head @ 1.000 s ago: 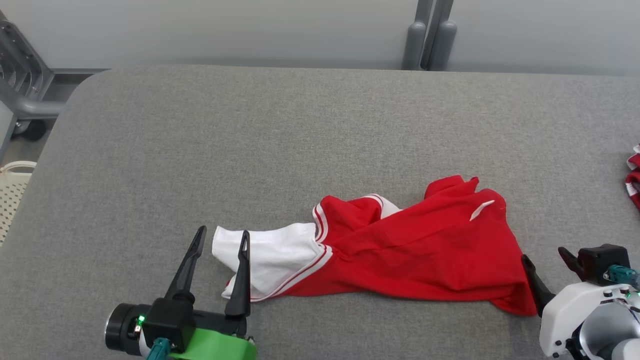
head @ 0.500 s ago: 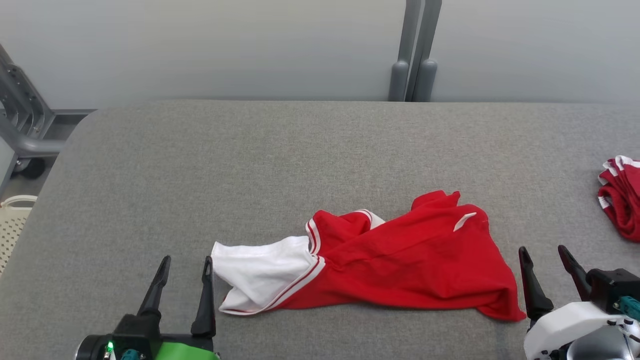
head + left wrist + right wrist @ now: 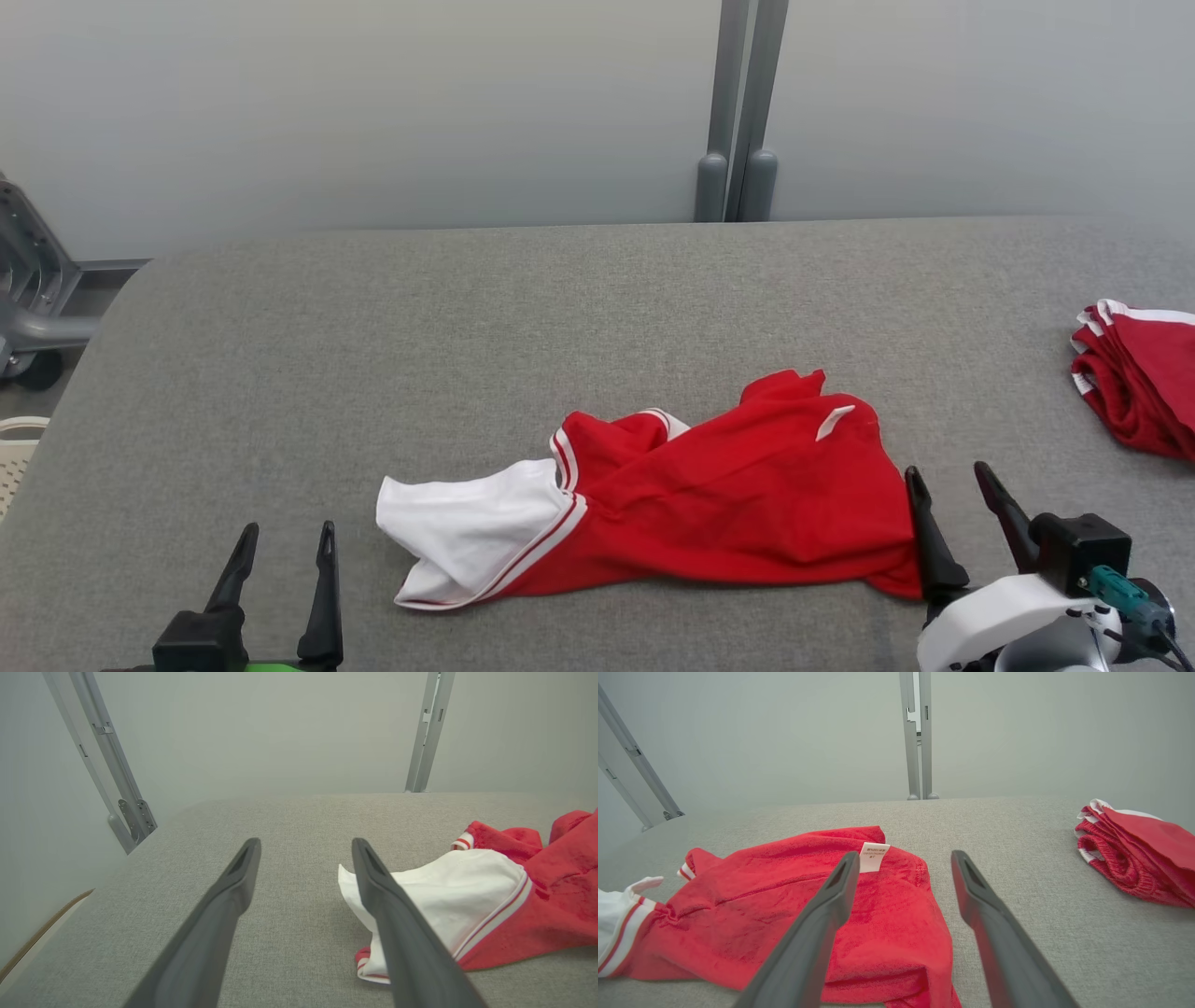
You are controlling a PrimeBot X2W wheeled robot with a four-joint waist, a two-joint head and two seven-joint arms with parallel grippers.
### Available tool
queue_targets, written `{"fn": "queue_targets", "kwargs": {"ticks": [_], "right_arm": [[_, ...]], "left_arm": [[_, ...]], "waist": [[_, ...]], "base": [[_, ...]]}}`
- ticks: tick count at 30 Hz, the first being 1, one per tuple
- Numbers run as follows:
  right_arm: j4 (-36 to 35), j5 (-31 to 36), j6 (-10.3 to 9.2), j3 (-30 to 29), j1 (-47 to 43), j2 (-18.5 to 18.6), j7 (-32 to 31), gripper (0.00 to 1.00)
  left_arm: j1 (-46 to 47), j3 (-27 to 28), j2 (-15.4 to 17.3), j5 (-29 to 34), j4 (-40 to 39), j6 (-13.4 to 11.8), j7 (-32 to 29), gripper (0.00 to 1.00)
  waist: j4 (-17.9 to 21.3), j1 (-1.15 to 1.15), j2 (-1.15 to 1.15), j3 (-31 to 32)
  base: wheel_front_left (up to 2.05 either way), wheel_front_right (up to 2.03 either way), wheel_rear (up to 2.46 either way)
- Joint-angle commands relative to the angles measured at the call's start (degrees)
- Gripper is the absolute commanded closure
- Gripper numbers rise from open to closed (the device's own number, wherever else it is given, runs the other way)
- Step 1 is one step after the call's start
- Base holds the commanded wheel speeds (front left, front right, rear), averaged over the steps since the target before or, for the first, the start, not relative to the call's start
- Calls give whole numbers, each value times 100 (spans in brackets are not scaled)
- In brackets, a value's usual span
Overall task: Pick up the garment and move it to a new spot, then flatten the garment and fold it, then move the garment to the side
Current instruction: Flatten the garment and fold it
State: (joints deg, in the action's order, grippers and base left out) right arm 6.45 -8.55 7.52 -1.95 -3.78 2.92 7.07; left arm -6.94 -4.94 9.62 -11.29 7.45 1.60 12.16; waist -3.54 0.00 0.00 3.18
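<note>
The left gripper (image 3: 288,527), its two long dark fingers spread wide, holds nothing and sits just beside the white sleeve end of the crumpled red-and-white knit garment (image 3: 728,504), apart from it. The right gripper (image 3: 945,469) is equally spread and empty at the garment's red end. One of its fingers hides the hem corner, so contact cannot be told. The garment lies near the front of the grey fabric-covered table (image 3: 467,327). A folded red cloth pile with white trim (image 3: 1134,392) is cut off at the right edge.
</note>
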Motion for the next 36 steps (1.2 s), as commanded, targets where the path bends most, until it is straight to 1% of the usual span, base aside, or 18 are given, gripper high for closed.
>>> {"fn": "queue_targets", "kwargs": {"ticks": [1,7,11,21,24,25,28,29,31,33,36], "right_arm": [[59,4,-8,49,90,2,-22,0],[204,-103,-8,128,180,5,57,0],[261,-182,-8,91,186,2,81,0],[212,-65,-8,69,209,2,-25,0],[184,114,-7,90,278,2,-501,0],[184,114,-7,90,278,2,-501,0],[12,212,-7,47,478,13,-1223,0],[-60,247,-7,56,543,69,-1498,0],[-230,303,-8,123,764,243,-2055,0],[-346,323,-8,254,1063,478,-2559,0],[-465,262,-8,426,1508,811,-3121,0]], "left_arm": [[-95,7,45,-28,24,27,-26,0],[-120,-31,9,-36,20,-50,-5,0],[-31,-50,26,-70,87,-21,33,0],[67,-110,58,-158,193,9,-39,0],[222,-173,25,-231,140,71,-291,0],[222,-173,25,-231,140,71,-291,0],[478,-224,55,-373,112,164,-764,0],[591,-252,87,-409,113,202,-967,0],[831,-264,48,-642,155,256,-1458,0],[1103,-290,122,-760,155,305,-1893,0],[1448,-327,201,-894,210,336,-2503,0]], "waist": [[34,0,0,14],[76,0,0,-5],[76,0,0,-37],[24,0,0,-101],[-20,0,0,-151],[-20,0,0,-151],[-56,0,0,-235],[-67,0,0,-289],[-63,0,0,-422],[-24,0,0,-554],[-6,0,0,-776]], "base": [[0,0,0],[0,0,0],[0,0,0],[0,0,0],[0,0,0],[0,0,0],[0,0,0],[0,0,0],[0,0,0],[0,0,0],[0,0,0]]}}
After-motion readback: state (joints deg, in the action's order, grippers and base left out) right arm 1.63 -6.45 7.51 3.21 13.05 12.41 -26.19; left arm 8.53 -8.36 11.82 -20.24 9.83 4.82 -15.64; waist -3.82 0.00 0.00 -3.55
